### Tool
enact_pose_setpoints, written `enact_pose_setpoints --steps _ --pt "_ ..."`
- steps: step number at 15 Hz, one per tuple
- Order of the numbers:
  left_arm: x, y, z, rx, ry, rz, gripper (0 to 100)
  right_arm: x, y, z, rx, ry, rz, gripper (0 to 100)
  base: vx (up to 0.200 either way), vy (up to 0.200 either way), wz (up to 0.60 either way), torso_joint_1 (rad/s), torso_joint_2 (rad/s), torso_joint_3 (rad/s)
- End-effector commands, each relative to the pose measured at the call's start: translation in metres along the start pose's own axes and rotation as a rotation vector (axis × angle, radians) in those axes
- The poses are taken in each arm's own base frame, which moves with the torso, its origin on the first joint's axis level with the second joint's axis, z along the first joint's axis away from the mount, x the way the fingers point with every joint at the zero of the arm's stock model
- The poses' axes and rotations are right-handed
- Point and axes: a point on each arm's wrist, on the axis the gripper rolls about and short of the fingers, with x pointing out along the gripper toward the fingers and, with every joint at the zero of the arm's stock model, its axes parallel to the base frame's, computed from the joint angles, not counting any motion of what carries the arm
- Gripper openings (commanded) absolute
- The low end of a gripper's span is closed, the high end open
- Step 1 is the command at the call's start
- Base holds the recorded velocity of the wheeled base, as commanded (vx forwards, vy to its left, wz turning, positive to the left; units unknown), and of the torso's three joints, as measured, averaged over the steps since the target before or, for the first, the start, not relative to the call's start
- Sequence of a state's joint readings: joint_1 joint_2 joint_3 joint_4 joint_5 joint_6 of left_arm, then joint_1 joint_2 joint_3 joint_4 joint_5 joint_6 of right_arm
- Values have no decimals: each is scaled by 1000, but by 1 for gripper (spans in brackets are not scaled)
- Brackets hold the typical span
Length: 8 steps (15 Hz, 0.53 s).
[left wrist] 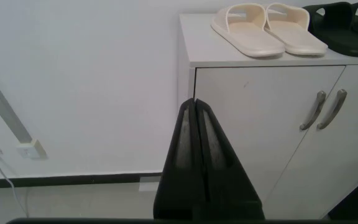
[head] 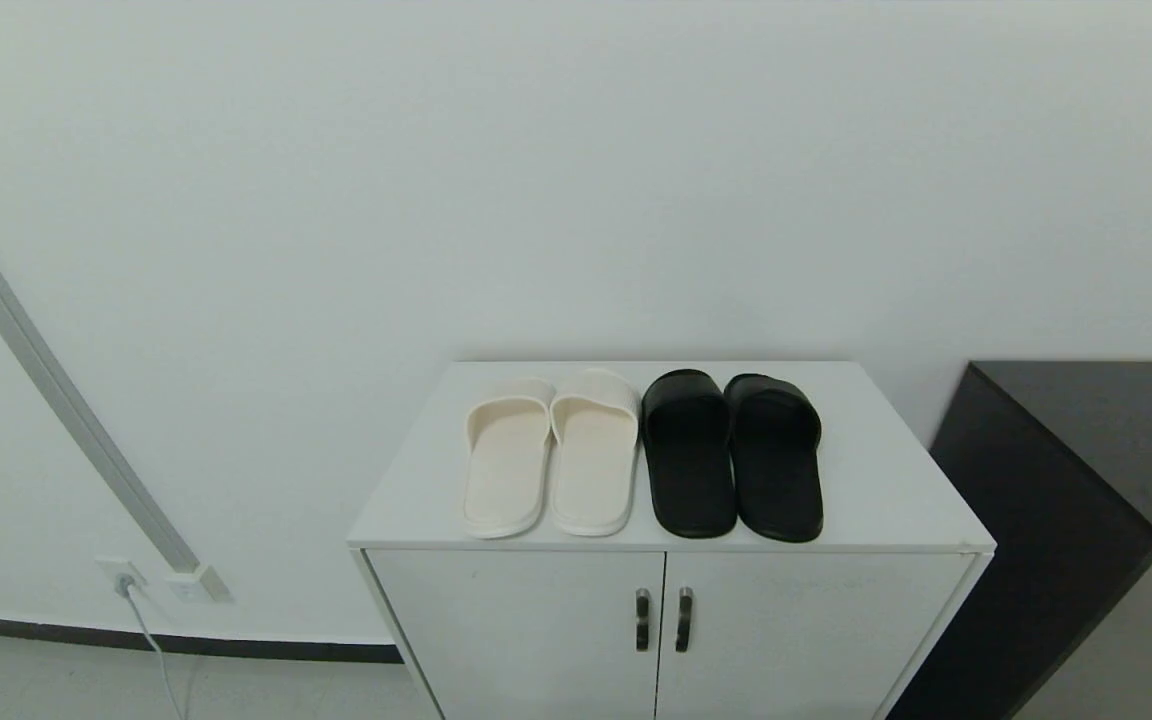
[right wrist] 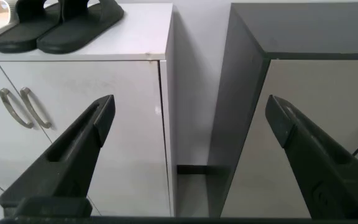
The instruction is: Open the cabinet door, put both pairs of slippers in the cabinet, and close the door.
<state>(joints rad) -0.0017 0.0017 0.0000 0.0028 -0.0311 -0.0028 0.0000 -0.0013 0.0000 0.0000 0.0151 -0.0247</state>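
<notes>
Backdrop: white wall (head: 576, 180).
Cabinet (head: 876, 500): both doors closed.
Slippers: cream pair (head: 551, 460) left, black pair (head: 733, 455) right — side by side on top.
Left gripper (left wrist: 195, 109): I see fingers pressed together.
Right gripper (right wrist: 190, 102): fingers spread wide.

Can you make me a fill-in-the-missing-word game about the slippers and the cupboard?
The cream ribbed slippers and the smooth black slippers lie on ___ of the white two-door cabinet.
The cream pair lies on the robot's ___ of the black pair.
Both cabinet doors, with their grey metal handles, are ___.
The left end effector is shut; the right end effector is ___.
Missing words: top, left, closed, open.
</notes>
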Motion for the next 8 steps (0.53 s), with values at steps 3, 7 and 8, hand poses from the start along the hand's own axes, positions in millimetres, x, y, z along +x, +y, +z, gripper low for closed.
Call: enact_pose_setpoints --steps 3,7,8 --pt "0 0 0 0 0 1 0 0 0 0 -11 3 6 100 0 0 0 0 0 0" --pt "0 0 0 0 0 1 0 2 1 0 -10 21 59 100 0 0 0 0 0 0" --pt "0 0 0 0 0 -1 0 0 1 13 23 -10 45 100 0 0 0 0 0 0"
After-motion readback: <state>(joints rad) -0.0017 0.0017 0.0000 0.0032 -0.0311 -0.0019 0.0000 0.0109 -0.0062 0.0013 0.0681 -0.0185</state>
